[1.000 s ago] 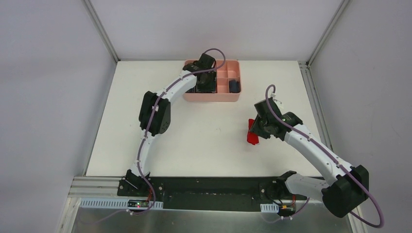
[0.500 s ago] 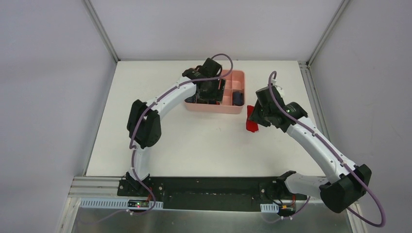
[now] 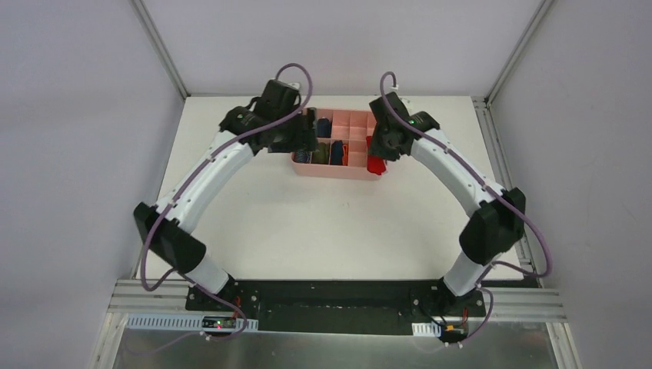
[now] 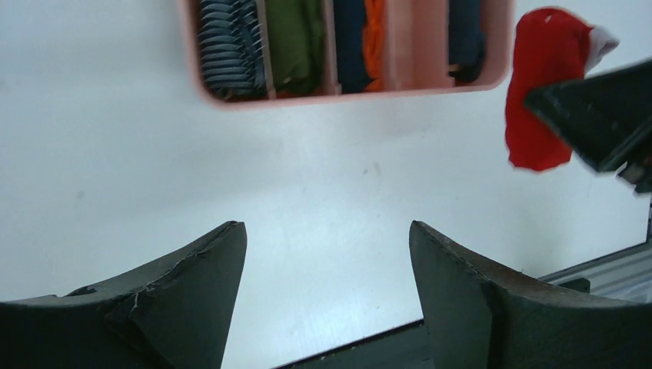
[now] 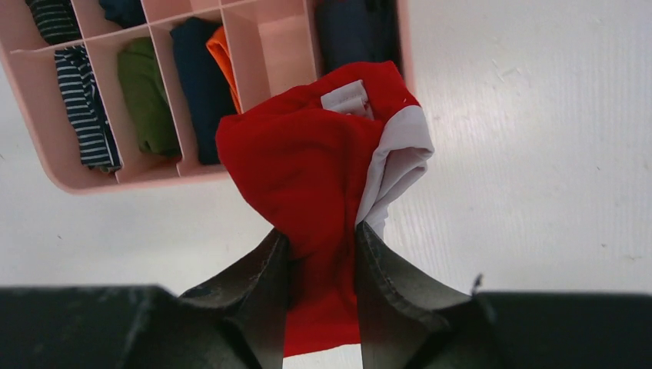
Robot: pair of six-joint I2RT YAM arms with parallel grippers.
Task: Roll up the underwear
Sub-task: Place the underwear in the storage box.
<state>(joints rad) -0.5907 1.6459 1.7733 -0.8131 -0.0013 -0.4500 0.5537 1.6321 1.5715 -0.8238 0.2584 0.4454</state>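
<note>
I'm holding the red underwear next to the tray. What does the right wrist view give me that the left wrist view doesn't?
Only the right wrist view shows the fingers of the right gripper shut on the underwear, with its white band bunched at one side. Only the left wrist view shows the left gripper open with nothing between its fingers, and the right gripper from outside. Both show the underwear, the pink tray with its striped, olive, navy and orange rolls, and the white table.
</note>
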